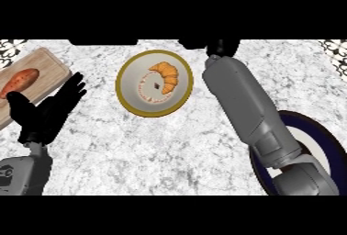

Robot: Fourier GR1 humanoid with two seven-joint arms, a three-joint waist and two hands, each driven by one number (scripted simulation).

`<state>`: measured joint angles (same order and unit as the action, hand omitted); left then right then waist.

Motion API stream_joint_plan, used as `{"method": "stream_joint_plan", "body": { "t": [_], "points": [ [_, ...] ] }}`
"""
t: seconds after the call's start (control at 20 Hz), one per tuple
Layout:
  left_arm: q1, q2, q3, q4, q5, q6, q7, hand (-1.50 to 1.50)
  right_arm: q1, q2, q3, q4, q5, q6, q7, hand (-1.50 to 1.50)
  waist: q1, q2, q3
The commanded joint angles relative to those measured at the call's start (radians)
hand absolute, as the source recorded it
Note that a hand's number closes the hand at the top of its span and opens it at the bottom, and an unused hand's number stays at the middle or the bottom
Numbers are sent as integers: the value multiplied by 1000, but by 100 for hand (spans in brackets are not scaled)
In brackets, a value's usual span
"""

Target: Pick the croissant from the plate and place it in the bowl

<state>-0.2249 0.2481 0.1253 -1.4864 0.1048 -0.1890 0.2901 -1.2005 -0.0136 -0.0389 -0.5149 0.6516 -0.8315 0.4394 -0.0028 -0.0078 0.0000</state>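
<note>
While the right hand sits up past the plate, just off its far-right rim and mostly cut off at the top, I honestly can't tell what its fingers are doing. The left hand rests open to the plate's left, fingers up, next to a cutting board with a sweet potato. The croissant is on the plate. The bowl is well right of the plate, partly hidden by the forearm, so the pick and the drop are left.

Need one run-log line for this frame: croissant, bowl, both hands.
croissant: on plate | bowl: right of plate, under right forearm | left hand: open, beside cutting board | right hand: top edge, fingers hidden
</note>
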Motion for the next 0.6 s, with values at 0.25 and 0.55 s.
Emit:
{"method": "stream_joint_plan", "body": {
  "t": [0.25, 0.55],
  "points": [
    [78, 34, 42, -13, 19, -24, -12, 0, 216, 13, 236, -483, -41, 124, 48, -150, -50, -30, 0],
    [39, 19, 43, 6, 10, 5, 0, 0, 439, 14, 421, -880, -167, 129, 78, -150, -70, -27, 2]
  ]
}}
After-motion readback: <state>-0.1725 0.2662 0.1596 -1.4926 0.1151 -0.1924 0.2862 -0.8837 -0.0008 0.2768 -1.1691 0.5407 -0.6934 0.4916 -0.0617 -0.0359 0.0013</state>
